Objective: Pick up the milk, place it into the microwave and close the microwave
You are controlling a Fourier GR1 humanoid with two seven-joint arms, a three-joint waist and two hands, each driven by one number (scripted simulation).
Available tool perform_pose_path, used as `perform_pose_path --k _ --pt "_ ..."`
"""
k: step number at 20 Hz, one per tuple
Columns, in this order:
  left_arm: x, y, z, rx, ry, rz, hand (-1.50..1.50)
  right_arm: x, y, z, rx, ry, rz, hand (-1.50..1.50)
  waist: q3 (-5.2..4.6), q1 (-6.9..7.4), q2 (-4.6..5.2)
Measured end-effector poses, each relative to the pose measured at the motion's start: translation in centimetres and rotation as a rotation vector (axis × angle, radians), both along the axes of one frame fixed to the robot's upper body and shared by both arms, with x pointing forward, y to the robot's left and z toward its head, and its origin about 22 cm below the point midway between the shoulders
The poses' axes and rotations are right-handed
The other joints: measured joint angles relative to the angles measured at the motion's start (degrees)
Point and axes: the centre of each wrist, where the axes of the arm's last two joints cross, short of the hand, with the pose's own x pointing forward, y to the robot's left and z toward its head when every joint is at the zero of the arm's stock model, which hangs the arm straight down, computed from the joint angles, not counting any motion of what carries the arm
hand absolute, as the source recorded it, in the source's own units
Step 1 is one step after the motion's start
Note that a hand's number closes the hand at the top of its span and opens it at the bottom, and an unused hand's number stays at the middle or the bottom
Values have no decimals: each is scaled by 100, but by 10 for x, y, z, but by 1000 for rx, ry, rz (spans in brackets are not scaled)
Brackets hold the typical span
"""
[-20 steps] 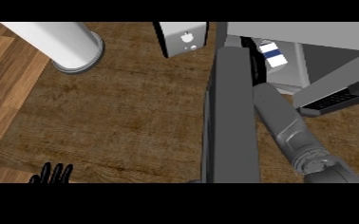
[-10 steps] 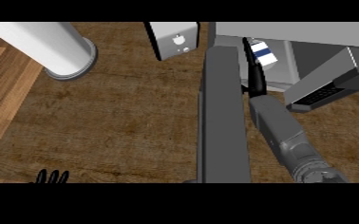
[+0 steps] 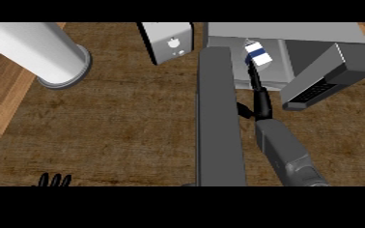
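Milk carton at the open microwave

Left hand (image 3: 55,180) rests at the lower edge of the brown wooden desk (image 3: 128,125), fingers straight. Right hand (image 3: 257,92) draws back from the white, blue-banded milk carton (image 3: 257,54) inside the grey microwave (image 3: 285,43); its fingers' state cannot be told. No readable writing.

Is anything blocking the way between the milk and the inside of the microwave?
Nothing visible does. The right hand has let go of the milk inside the microwave, and the open door stands to its left, clear of the path.
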Motion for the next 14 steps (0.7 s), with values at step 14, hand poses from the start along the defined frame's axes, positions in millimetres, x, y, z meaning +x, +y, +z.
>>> perform_pose_path --k 14 --pt "-6 -15 -4 50 68 -62 -150 -49 -51 -36 100 67 113 -150 -17 -263 -120"
